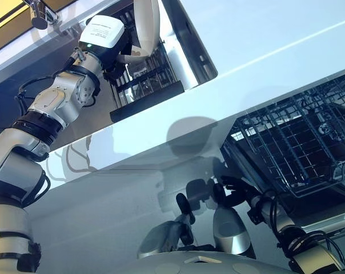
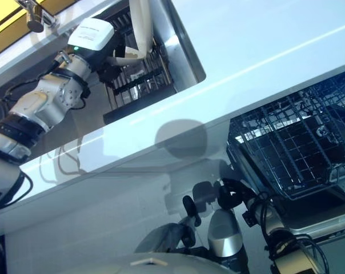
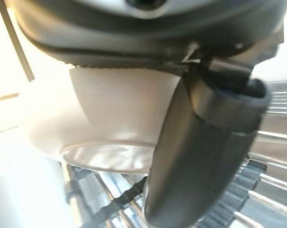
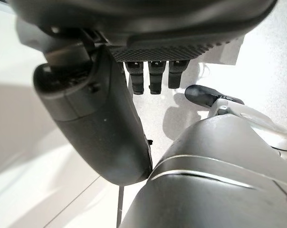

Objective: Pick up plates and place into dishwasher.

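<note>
While gripped by left hand [image 1: 112,65], plate [image 1: 145,25] top cut off.

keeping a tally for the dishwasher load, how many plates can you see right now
1. The plate stands on edge in the drying rack in the sink, held by the left hand. More may be hidden behind the arm.

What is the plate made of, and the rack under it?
The plate looks like glazed ceramic, maybe hard plastic: cream, smooth, with a soft sheen on its base. The left hand holds it. The rack looks like bare metal: thin shiny rods joined by dark rubbery strips.
</note>
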Robot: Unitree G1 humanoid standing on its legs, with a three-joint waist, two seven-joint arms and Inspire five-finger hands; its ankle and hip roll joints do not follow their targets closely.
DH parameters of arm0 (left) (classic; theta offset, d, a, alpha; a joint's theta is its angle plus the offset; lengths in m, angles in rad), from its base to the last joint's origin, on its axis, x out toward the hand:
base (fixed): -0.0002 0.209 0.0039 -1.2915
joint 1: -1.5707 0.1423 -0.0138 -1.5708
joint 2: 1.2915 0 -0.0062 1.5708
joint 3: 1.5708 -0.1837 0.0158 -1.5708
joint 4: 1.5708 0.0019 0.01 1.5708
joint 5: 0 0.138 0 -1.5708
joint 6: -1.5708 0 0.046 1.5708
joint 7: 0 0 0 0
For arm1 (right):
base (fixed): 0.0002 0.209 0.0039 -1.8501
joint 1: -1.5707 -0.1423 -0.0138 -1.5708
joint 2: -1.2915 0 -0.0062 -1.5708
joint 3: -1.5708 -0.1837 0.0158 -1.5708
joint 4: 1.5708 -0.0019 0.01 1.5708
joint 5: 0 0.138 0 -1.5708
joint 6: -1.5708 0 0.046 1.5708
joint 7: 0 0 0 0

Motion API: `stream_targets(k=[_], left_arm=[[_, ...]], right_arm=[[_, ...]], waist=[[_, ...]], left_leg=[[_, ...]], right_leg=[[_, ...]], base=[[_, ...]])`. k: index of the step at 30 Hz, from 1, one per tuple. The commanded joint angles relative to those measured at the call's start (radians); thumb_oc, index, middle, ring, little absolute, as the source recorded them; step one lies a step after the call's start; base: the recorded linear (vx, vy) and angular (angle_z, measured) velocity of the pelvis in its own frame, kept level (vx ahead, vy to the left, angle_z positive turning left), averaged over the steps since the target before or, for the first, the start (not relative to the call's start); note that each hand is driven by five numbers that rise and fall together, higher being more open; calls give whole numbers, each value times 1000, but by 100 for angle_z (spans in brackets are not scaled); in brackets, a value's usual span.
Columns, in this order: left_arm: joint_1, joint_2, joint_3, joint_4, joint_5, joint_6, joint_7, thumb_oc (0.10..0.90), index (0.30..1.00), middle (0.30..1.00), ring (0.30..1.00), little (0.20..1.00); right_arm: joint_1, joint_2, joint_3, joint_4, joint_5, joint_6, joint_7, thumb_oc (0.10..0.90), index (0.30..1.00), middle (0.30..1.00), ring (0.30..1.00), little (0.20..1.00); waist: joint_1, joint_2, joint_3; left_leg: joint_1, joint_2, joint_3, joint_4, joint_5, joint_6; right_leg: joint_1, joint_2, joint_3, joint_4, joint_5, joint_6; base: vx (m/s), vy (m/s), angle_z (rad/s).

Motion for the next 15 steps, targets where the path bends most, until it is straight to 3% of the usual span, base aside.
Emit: stream_targets(k=[1, 10, 15], left_arm=[[15, 111, 63, 47, -2, 7, 48, 100, 300, 300, 300, 200], [48, 144, 113, -8, 2, -41, 69, 100, 300, 300, 300, 200], [109, 175, 193, -57, -70, -94, 66, 100, 300, 300, 300, 200]], right_arm=[[95, 25, 10, -29, -21, -31, 6, 800, 900, 900, 900, 900], [133, 50, -15, -100, 141, -116, 37, 800, 900, 900, 900, 900], [176, 56, -26, -245, 195, -170, 69, 800, 900, 900, 900, 900]], waist=[[17, -23, -100], [35, -55, -168], [45, -83, -215]], left_leg=[[-16, -57, 20, 17, -94, -16], [23, -56, 4, 21, -109, -8], [48, -50, -6, 23, -123, -3]], right_leg=[[-70, 11, 11, 43, -40, 79], [-16, 24, 10, 30, -45, 78], [15, 33, 13, 26, -51, 79]], base=[[0, 0, 0], [19, -7, 5], [9, -6, 1]])
